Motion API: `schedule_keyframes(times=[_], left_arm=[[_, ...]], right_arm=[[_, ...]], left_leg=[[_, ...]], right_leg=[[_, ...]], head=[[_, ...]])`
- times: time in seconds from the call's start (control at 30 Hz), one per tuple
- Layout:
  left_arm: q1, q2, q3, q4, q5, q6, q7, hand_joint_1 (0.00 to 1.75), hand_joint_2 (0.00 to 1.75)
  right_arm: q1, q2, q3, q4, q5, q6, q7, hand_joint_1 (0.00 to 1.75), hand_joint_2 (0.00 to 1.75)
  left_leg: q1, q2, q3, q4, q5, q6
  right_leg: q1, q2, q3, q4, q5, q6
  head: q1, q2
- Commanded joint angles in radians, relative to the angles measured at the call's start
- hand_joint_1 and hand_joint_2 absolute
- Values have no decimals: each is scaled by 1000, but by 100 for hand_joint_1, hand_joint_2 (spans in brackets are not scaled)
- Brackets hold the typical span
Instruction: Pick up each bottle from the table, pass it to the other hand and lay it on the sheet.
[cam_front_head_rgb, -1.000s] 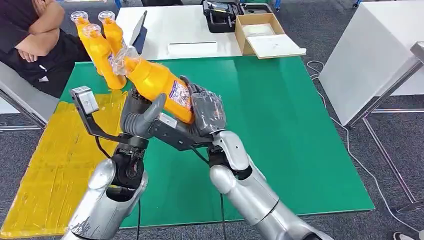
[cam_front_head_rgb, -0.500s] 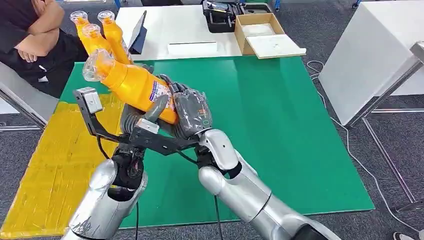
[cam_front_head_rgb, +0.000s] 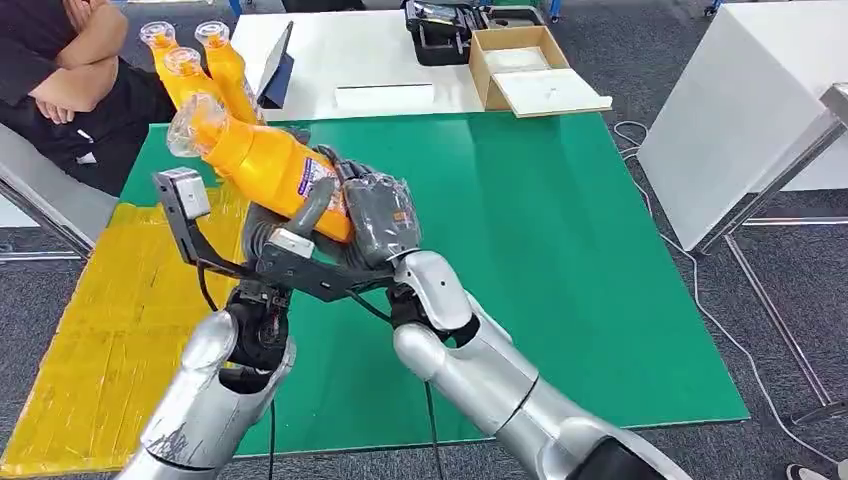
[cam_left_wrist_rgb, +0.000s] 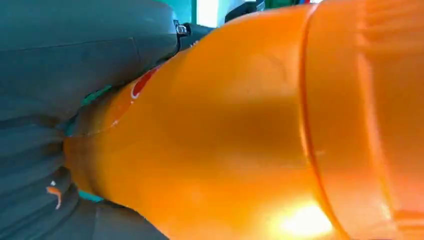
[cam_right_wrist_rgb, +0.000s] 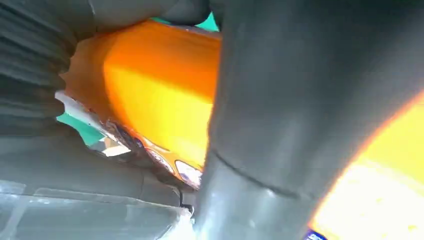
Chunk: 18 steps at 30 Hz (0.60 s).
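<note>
Our right hand (cam_front_head_rgb: 380, 222) wraps its fingers around the base end of the orange bottle (cam_front_head_rgb: 265, 165), while our left hand (cam_front_head_rgb: 290, 225) closes on the belly from beneath, thumb up against the label. The bottle hangs tilted left of the frame's centre, cap toward the upper left, above where the green mat (cam_front_head_rgb: 560, 250) meets the yellow sheet (cam_front_head_rgb: 100, 330). It looks full, stiff and slick, so we would grip mid-body. Three more bottles (cam_front_head_rgb: 200, 65) stand upper left.
</note>
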Motion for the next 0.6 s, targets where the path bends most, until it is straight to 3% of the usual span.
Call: schedule_keyframes(times=[0.03,0.6], left_arm=[[-76,7,-93,64,-5,-10,7,175,175],[-65,8,-60,34,-23,35,-36,175,175]], right_arm=[[-48,21,91,90,-7,14,-8,175,175],[-41,18,92,96,-56,39,-13,175,175]], left_leg=[[0,-1,3,0,-1,-3],[0,-1,2,0,-1,-2]], right_leg=[[0,-3,3,0,-2,-1],[0,-2,2,0,-1,-1]], head=[[0,0],[1,0]])
